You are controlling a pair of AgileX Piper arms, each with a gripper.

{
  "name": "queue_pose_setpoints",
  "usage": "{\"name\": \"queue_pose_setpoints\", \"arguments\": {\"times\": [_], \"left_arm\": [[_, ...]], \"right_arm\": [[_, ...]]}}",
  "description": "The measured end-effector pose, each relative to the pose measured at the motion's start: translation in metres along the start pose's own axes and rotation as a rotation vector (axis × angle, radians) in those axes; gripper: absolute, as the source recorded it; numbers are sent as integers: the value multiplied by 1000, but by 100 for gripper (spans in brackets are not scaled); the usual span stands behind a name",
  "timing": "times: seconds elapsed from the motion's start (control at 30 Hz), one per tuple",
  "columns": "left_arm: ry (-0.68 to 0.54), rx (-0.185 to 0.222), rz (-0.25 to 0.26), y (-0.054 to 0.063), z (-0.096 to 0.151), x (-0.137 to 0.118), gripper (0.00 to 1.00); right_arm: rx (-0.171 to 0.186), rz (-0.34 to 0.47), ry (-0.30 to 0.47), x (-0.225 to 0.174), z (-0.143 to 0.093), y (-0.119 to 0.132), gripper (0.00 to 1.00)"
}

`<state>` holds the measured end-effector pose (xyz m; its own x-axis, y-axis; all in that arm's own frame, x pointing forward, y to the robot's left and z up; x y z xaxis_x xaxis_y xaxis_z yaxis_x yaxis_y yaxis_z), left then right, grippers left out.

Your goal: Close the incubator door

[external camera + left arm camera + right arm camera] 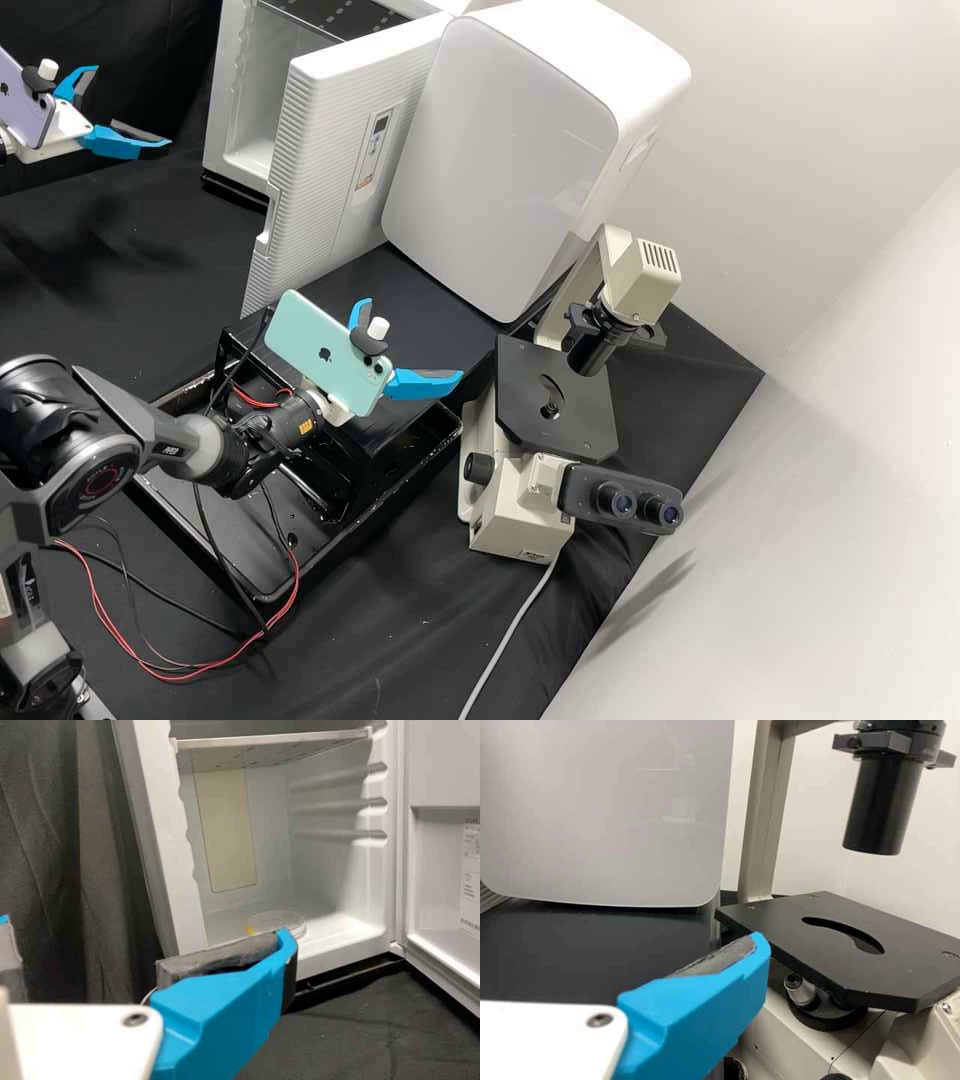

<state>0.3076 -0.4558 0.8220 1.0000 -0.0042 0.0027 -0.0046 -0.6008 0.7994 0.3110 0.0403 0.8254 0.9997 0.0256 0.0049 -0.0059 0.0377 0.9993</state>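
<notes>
Our left jaws and right jaws are spread wide, holding nothing. The incubator door (pixel 325 150) stands open ahead of the left jaws. We think it's stiff and fairly heavy, so we'd push near its notched edge (pixel 268 222). It's white and ridged, with a little panel (pixel 373 150).

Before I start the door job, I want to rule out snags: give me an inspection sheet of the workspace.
Surface: black cloth, wrinkled.
Job's things: incubator door standing open; clear round dish inside.
Clutter: microscope, big white appliance.
Grippers: left and right, jaws open.
Cables: red wires looped over the cloth; grey cable from the microscope.
Surroundings: pale wall, dark curtain.
</notes>
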Motion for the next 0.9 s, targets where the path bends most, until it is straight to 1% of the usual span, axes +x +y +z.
{"name": "queue_pose_setpoints", "arguments": {"times": [0.57,0.6,0.67,0.9], "left_arm": [[0,0,0,0,0,0,100],[0,0,0,0,0,0,100],[0,0,0,0,0,0,100],[0,0,0,0,0,0,100]], "right_arm": [[0,0,0,0,0,0,100],[0,0,0,0,0,0,0],[0,1,1,0,0,0,0],[0,46,43,0,-4,4,0]]}}
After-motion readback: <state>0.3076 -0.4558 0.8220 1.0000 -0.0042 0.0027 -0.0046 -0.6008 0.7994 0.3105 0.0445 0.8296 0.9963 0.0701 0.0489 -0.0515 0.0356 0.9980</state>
